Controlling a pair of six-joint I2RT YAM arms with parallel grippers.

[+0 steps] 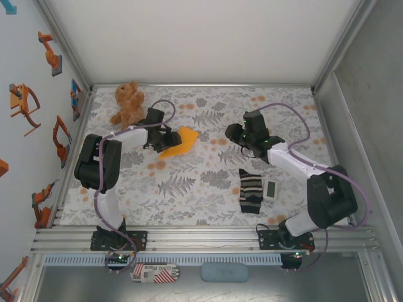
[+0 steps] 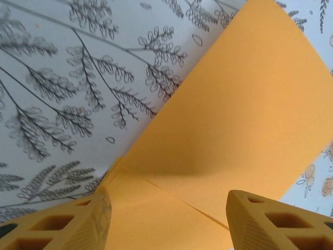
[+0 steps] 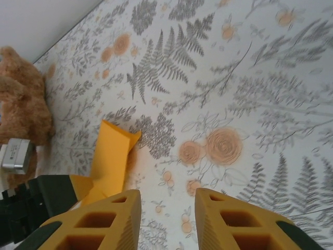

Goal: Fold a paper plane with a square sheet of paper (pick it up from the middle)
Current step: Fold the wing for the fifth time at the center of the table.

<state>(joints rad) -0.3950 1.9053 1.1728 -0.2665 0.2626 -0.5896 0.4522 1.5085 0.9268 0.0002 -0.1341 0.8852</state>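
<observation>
square sheet of paper (image 1: 184, 138) | partly folded | left claw (image 2: 169, 208) spread above

My left end effector (image 2: 169, 200) and my right end effector (image 3: 167, 200) both have yellow-orange fingers with dark green at their bases. The paper (image 2: 244, 120) is plain bright orange-yellow. The table (image 1: 208, 182) has a white cover printed with grey ferns and orange flowers. The teddy bear (image 1: 128, 104) is brown, the sock (image 1: 250, 190) is black-and-white striped, and the small device (image 1: 271, 189) is white.
</observation>
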